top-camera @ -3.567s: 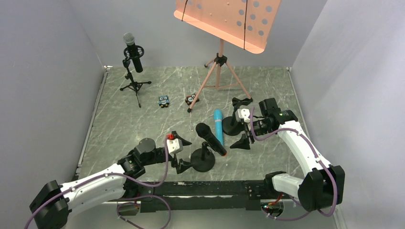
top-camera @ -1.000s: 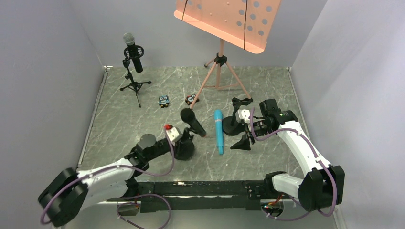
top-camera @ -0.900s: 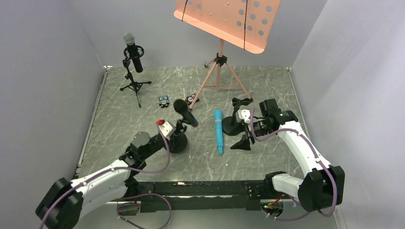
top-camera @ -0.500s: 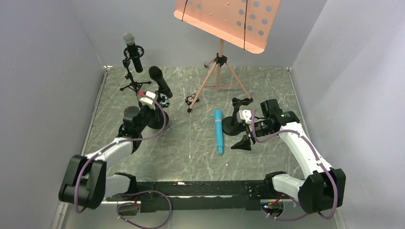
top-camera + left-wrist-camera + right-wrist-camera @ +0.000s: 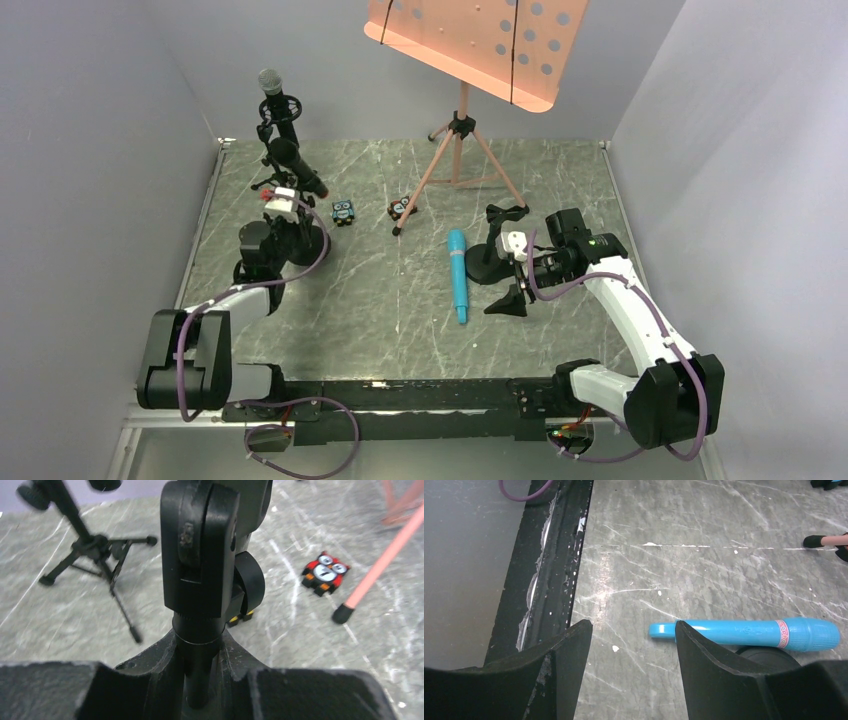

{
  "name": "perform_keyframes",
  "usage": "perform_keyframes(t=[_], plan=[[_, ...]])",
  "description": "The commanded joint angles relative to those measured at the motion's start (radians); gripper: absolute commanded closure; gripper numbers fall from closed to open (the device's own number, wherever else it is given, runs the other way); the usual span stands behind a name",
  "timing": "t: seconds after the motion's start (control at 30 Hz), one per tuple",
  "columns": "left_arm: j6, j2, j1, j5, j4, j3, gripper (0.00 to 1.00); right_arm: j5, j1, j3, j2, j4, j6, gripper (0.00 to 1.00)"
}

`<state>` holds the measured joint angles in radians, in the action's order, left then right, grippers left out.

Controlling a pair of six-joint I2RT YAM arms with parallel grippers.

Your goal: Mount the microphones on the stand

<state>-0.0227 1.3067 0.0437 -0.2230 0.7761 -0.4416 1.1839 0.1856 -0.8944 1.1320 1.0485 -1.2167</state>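
From above, my left tool [image 5: 283, 212] is stretched out to the far left corner, clenched on the round-base stand [image 5: 303, 243]. The black microphone [image 5: 297, 166] sits slanted in that stand's clip, so I judge this one attached. It is just beside the tripod stand [image 5: 268, 150], which carries the silver-headed microphone [image 5: 278, 105]. I take it the finished pieces are being grouped there. The turquoise microphone [image 5: 458, 275] lies flat on the worktop [image 5: 560, 190], between my arms. My right tool [image 5: 508, 258] waits just beside it, next to a second round-base stand [image 5: 484, 268] that is empty.

At my left wrist, my fingers [image 5: 150, 680] pinch the thin post high up, under the clip [image 5: 200, 555]. Gripping there leaves the microphone free and untouched. I cannot tell whether the base rests on the worktop or hangs above it. A red owl figurine [image 5: 325, 572] lies well apart.

At my right wrist, the tool is released, its fingers [image 5: 559, 670] spread with nothing between them. The turquoise microphone shows through the gap, lying crosswise on the worktop, and the dark rim of the empty base [image 5: 769, 655] peeks up beside it. I judge that microphone is next, and its smooth round barrel could roll when pinched.
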Motion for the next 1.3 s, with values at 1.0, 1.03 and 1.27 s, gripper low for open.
perform_keyframes(t=[1.0, 1.03, 1.27], plan=[[-0.109, 0.196, -0.298, 0.104, 0.428, 0.059, 0.94, 0.021, 0.001, -0.016, 0.01, 0.02, -0.053, 0.33], [-0.109, 0.195, -0.298, 0.109, 0.429, 0.062, 0.88, 0.023, 0.001, -0.017, 0.011, 0.023, -0.054, 0.33], [-0.106, 0.168, -0.297, 0.097, 0.379, 0.072, 0.61, 0.02, 0.001, -0.02, 0.004, 0.029, -0.062, 0.32]])
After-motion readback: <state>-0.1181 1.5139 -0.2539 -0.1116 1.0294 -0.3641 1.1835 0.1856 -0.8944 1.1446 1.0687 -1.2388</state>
